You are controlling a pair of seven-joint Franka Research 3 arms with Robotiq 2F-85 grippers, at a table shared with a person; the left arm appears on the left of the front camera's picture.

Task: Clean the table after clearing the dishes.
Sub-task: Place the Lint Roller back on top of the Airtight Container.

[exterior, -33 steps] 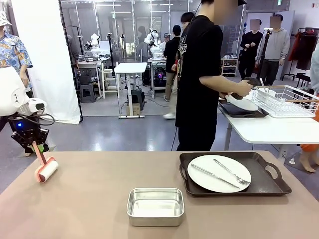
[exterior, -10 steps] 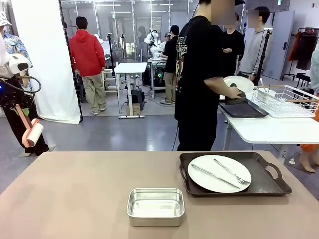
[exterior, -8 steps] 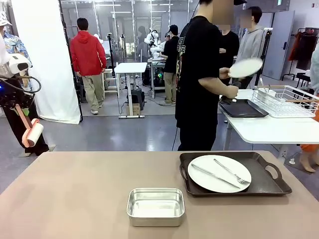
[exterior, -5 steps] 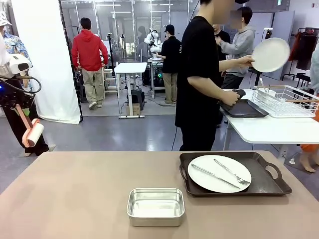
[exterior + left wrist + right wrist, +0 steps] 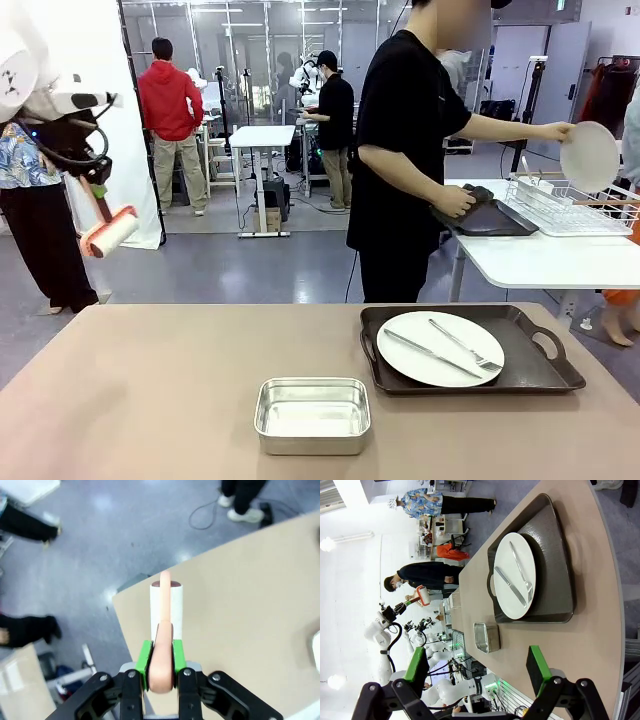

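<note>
The brown table (image 5: 150, 400) carries a dark handled tray (image 5: 540, 372) holding a white plate (image 5: 440, 348) with a fork and another silver piece on it. High above the table's far left corner, my left gripper (image 5: 92, 185) is shut on the pink handle of a lint roller (image 5: 108, 235). In the left wrist view the green pads (image 5: 145, 657) pinch the roller's handle (image 5: 161, 655) over the table's corner (image 5: 240, 595). My right gripper (image 5: 476, 667) is open, looking along the table (image 5: 600, 620) at the tray (image 5: 555, 565) and plate (image 5: 515, 575).
A shiny steel pan (image 5: 312, 413) sits at the front middle of the table, also in the right wrist view (image 5: 487, 636). A person in black stands behind the far edge, holding a white plate (image 5: 588, 155) over a wire rack (image 5: 575, 205) on a white side table (image 5: 540, 262).
My left arm has swung the roller up and to the right. The person has carried the white plate rightward to the wire rack. The tray, plate and pan have not moved.
</note>
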